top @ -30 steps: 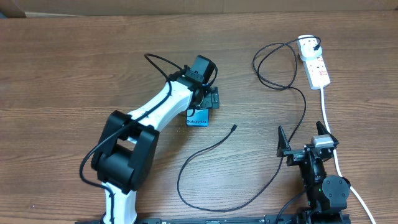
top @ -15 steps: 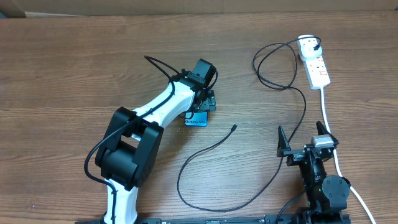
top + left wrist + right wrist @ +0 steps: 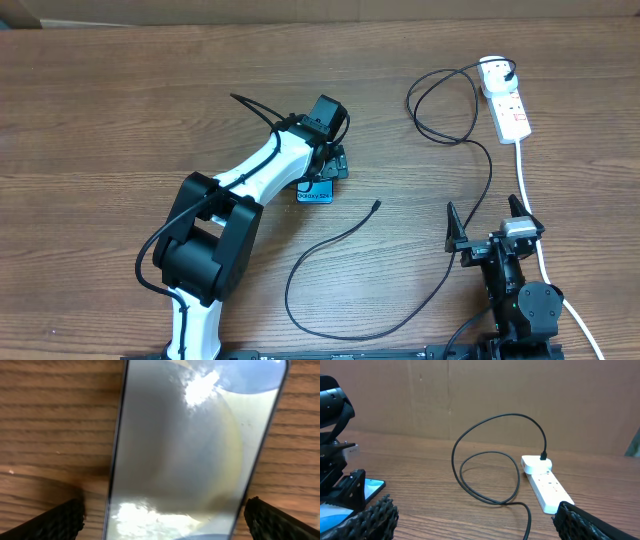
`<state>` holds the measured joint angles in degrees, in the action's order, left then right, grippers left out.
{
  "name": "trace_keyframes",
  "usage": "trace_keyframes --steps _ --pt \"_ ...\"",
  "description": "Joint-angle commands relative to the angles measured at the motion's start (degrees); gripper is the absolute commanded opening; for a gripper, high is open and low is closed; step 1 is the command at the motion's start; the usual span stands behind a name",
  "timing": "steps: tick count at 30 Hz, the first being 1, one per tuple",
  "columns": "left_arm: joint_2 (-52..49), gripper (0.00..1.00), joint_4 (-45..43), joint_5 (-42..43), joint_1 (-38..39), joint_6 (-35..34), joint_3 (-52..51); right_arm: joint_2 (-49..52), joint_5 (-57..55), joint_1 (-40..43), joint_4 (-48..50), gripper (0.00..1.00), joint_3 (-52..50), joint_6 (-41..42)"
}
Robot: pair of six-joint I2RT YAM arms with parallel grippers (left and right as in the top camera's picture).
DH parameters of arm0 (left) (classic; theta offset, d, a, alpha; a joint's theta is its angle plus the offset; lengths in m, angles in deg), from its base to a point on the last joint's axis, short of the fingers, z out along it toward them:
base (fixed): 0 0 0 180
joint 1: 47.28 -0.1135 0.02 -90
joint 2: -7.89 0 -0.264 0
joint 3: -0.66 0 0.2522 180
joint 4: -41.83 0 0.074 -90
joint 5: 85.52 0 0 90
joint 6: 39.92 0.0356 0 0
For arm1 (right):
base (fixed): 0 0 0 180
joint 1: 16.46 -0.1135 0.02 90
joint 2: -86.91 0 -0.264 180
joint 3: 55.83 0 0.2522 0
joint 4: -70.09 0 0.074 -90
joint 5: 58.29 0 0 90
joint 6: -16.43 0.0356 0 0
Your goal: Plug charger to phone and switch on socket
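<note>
**Left arm over the phone, cable tip lying loose**

Overhead view: the phone (image 3: 316,192) lies flat near the middle of the table (image 3: 120,120), its "Galaxy S24" end poking out at about 6 o'clock from the left gripper (image 3: 330,165). The left wrist camera looks straight down on the glossy screen. The left fingers (image 3: 55,521) are spread wide, one on each side of the phone. There's bare wood between the phone and the left-hand finger, and I can't tell if the other one touches it.

The charger (image 3: 349,229) isn't plugged into the phone. Its little plug tip (image 3: 376,205) sits on the wood at roughly 4 o'clock from the phone, near it but apart. From there the cable loops down and around, then climbs toward the socket (image 3: 508,100) at the table's 2 o'clock corner, where a black plug sits in the far end. Switch position — can't tell from here.

The right gripper (image 3: 483,222) is at the table's 5 o'clock with its fingers wide apart, holding nothing. The white cord (image 3: 525,190) runs past just beside it.
</note>
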<state>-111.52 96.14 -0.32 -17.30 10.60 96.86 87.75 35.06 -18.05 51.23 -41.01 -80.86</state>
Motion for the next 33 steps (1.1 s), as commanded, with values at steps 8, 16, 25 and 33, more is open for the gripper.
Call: trace_keyframes --steps 8,16,25,33 --pt "-1.2 0.95 1.8 2.2 0.5 -4.4 0.0 -0.7 -0.7 -0.3 0.4 1.00 -0.6 -0.1" --pt "-1.2 0.93 2.7 0.2 1.3 -4.2 0.0 -0.7 -0.7 -0.3 0.4 1.00 -0.6 -0.1" --pt "-1.2 0.96 2.6 -4.4 4.7 -4.3 0.0 -0.7 -0.7 -0.3 0.4 1.00 -0.6 -0.1" --pt "-1.2 0.95 2.7 -4.5 4.4 -4.5 0.0 -0.7 -0.7 -0.3 0.4 1.00 -0.6 -0.1"
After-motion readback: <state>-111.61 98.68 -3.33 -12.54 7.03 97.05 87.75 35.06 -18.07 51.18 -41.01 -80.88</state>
